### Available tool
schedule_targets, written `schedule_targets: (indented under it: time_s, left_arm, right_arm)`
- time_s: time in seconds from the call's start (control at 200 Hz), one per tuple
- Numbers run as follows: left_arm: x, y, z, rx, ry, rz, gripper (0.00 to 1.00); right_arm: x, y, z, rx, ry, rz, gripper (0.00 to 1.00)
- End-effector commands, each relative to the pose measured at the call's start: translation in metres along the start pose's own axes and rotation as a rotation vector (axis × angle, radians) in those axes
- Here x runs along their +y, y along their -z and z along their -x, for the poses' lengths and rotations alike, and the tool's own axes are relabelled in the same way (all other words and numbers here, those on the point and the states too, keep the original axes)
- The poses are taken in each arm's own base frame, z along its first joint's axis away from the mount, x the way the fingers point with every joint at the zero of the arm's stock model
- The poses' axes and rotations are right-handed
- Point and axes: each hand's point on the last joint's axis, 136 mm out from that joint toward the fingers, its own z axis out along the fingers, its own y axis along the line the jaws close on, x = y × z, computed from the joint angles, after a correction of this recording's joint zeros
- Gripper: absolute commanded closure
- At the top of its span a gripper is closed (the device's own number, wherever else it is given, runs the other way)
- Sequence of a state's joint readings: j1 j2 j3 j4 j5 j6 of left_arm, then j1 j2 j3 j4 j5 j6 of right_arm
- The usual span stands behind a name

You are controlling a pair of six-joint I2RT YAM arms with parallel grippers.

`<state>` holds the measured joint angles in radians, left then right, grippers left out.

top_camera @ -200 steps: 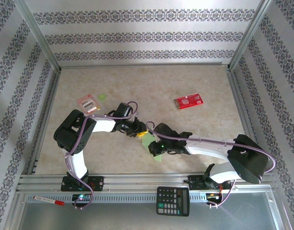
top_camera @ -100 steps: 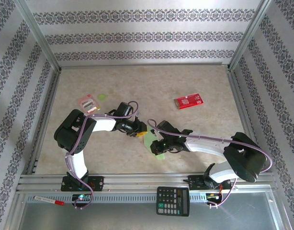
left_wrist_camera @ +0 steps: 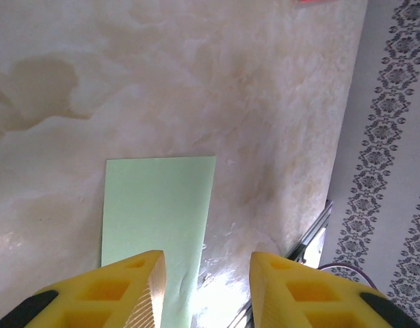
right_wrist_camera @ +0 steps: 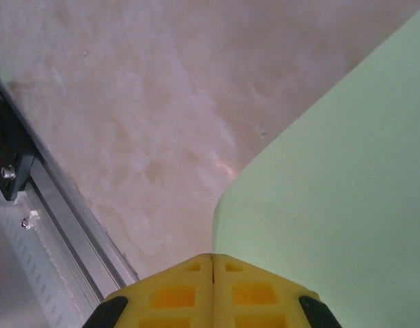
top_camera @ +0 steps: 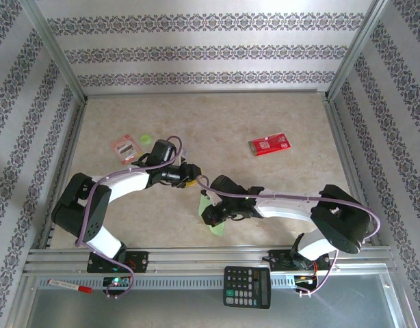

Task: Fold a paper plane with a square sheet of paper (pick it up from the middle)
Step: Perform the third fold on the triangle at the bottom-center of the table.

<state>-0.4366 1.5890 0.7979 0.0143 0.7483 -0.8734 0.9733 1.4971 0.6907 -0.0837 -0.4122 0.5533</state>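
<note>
Since the earlier frame, the left arm (top_camera: 121, 183) is seen swung outward and lower toward the near left corner. The right arm (top_camera: 285, 203) is stretched further to the left. The square sheet of paper (top_camera: 215, 227) has been carried leftward with it.

The beige bench (top_camera: 265, 116) is bounded by patterned walls and a metal frame. Both arms are bent inward, so that their wrists are brought close together near the bench's middle front.

The sheet is seen as a narrow light-green strip just in front of the bench's centre, between the two wrists, with one end toward the near rail. From the left wrist its flat rectangular end (left_wrist_camera: 159, 205) is shown lying on the bench and passing beneath the left-hand finger. From the right wrist a broad green surface (right_wrist_camera: 333, 205) is seen rising from the fingertips.

The left end effector (top_camera: 188, 180) is held open, with a clear gap between its yellow fingers (left_wrist_camera: 145, 287) and nothing clamped in it. The right end effector (top_camera: 208, 213) is closed, its fingers pressed together on an edge of the sheet.

A black calculator (top_camera: 247, 286) is placed on the metal ledge in front of the arms. A red packet (top_camera: 269, 145) is found well to the right on the bench. A pink packet (top_camera: 124, 146) and, just beside it, a small green disc (top_camera: 146, 139) are found at the left. A red-capped marker (top_camera: 68, 285) is laid on the ledge's left end.
</note>
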Motion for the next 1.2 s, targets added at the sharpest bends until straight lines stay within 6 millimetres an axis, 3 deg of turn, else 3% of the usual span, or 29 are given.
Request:
schedule_targets:
  time_s: [0.0, 0.215, 0.48, 0.809, 0.974, 1.199]
  left_arm:
    - [0.016, -0.006, -0.012, 0.044, 0.061, 0.046, 0.63]
    - [0.012, -0.026, -0.018, 0.101, 0.049, 0.036, 0.63]
    - [0.006, -0.037, -0.010, 0.094, 0.064, 0.012, 0.64]
    - [-0.007, -0.064, -0.011, 0.148, 0.044, 0.006, 0.64]
    - [0.013, -0.077, -0.010, 0.174, 0.042, 0.092, 0.65]
    - [0.043, -0.079, -0.012, 0.181, 0.038, 0.173, 0.68]
  right_arm:
    - [0.018, -0.006, 0.007, -0.011, 0.037, 0.045, 1.00]
    - [0.016, -0.004, -0.001, -0.009, 0.062, 0.030, 1.00]
    - [-0.012, 0.012, -0.014, -0.002, 0.036, -0.058, 1.00]
    - [-0.018, 0.024, -0.012, -0.019, 0.052, -0.038, 1.00]
    - [-0.023, 0.025, -0.010, -0.021, 0.046, -0.043, 1.00]
    - [-0.027, 0.027, -0.008, -0.012, 0.020, -0.034, 0.98]
